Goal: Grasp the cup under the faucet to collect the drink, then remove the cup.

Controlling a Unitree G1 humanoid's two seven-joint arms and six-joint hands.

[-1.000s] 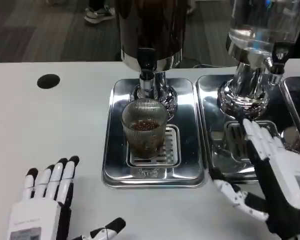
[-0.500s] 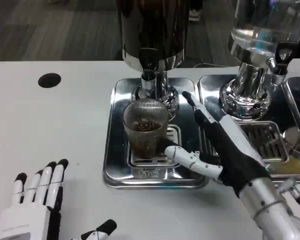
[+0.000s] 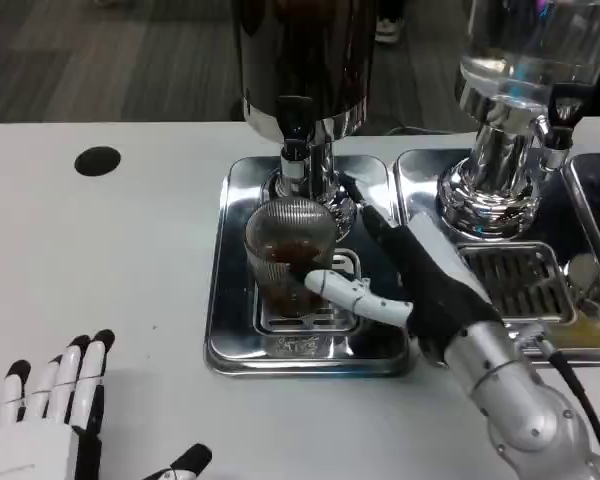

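White bench [image 3: 130, 250] carries everything. On it, w/ the dark dispenser [image 3: 302, 60] standing at its back, sits a steel drip tray [image 3: 230, 300]; a second, clear-tank dispenser [image 3: 510, 60] stands on its own tray [image 3: 420, 180] to the right. Trays are prob. there to catch spills under each spout.

Right robot hand [image 3: 420, 275] reaches in from the right over the first tray, fingers spread wide around the cup, thumb [image 3: 345, 292] across the front of the cup's lower wall, other fingers [image 3: 365, 215] behind it. Looks like a wrap approach; can't tell if it's touching yet, not a firm hold by my read. Left robot hand [image 3: 45, 415] is raised above the bench at lower left, fingers apart, holding nothing – waiting, I'd judge.

Cup [image 3: 290, 255]: ribbed, clear glass tumbler, upright on the tray's grate, directly below the faucet [image 3: 295, 135]. Dark brown drink inside, approx. part full; level hard to read thru the ribs. Placement under the spout fits the collecting step; removal not yet done.
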